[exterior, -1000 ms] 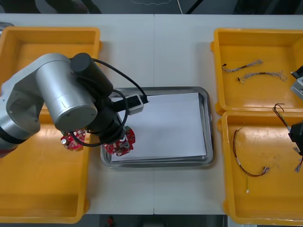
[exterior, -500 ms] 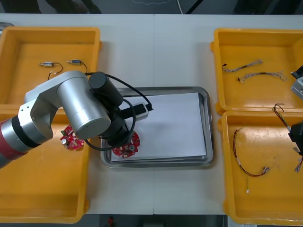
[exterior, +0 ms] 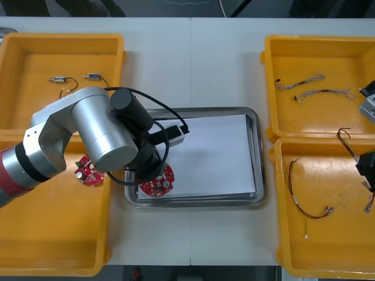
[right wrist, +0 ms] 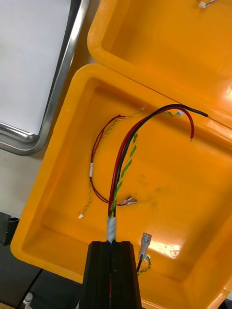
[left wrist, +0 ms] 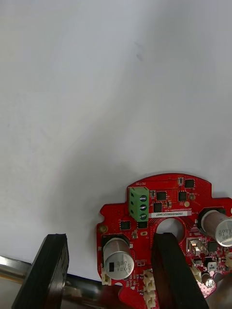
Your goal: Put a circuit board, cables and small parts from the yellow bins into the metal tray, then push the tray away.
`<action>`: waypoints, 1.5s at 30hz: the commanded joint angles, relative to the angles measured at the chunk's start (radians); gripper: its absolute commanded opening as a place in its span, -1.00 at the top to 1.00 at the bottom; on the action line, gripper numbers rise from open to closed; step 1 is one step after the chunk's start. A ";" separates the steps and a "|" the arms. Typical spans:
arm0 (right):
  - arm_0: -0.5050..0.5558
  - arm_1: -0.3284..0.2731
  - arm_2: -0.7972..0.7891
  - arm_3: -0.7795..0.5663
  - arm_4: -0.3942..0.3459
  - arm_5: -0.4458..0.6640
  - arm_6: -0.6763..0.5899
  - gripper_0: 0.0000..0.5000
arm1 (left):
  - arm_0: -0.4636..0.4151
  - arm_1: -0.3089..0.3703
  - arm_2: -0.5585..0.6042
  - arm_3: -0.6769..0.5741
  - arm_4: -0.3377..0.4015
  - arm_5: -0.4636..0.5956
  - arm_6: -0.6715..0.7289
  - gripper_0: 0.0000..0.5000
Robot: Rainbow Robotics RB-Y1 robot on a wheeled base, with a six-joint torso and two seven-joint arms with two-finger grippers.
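Note:
A round red circuit board (exterior: 157, 185) lies flat on the white inside of the metal tray (exterior: 258, 152), at its near left corner. My left gripper (left wrist: 108, 237) stands open over the board (left wrist: 164, 212); one finger is on the board, the other finger (left wrist: 48, 270) is at the tray's rim. In the front view the left arm (exterior: 99, 137) covers it. My right gripper (right wrist: 113, 247) hovers over the near right yellow bin (right wrist: 183, 193), shut on a black, red and yellow-green cable bundle (right wrist: 121, 159) that sticks out past its fingertips.
A second red board (exterior: 88, 174) lies in the near left bin. Small metal parts (exterior: 58, 80) sit in the far left bin, twisted cables (exterior: 325, 93) in the far right bin. A red and yellow cable (exterior: 307, 202) lies loose in the near right bin.
My left arm carried the board right, from the tray's left rim onto its white inside. Its fingers then opened and let the board go. The right arm has not moved.

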 commanded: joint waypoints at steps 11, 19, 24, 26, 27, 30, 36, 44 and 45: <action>-0.309 -0.037 0.315 -0.026 0.001 0.003 -0.008 1.00 | -0.041 -0.012 0.246 -0.205 0.044 0.332 0.161 -1.00; -0.524 0.058 0.590 -0.010 0.090 0.003 0.005 1.00 | -0.038 -0.012 0.464 -0.220 0.061 0.509 0.182 -1.00; -0.617 0.138 0.736 0.038 0.131 0.003 0.037 1.00 | -0.038 0.005 0.550 -0.205 0.021 0.509 0.188 -1.00; -0.642 0.162 0.788 0.055 0.162 0.003 0.087 1.00 | -0.038 0.011 0.580 -0.177 0.011 0.509 0.185 -1.00; -0.653 0.176 0.817 0.064 0.183 -0.001 0.126 1.00 | -0.038 0.014 0.596 -0.159 0.004 0.509 0.181 -1.00; -0.674 0.202 0.888 0.090 0.234 -0.031 0.212 1.00 | -0.038 0.025 0.637 -0.097 -0.003 0.509 0.155 -1.00; -0.709 0.239 1.013 0.152 0.334 -0.094 0.348 1.00 | -0.039 0.048 0.706 0.021 -0.045 0.509 0.075 -1.00; -0.725 0.273 1.156 0.287 0.460 -0.205 0.463 1.00 | -0.042 0.066 0.804 0.163 -0.109 0.420 0.086 -1.00; -0.725 0.274 1.165 0.300 0.460 -0.214 0.463 1.00 | -0.044 0.066 0.809 0.174 -0.114 0.413 0.089 -1.00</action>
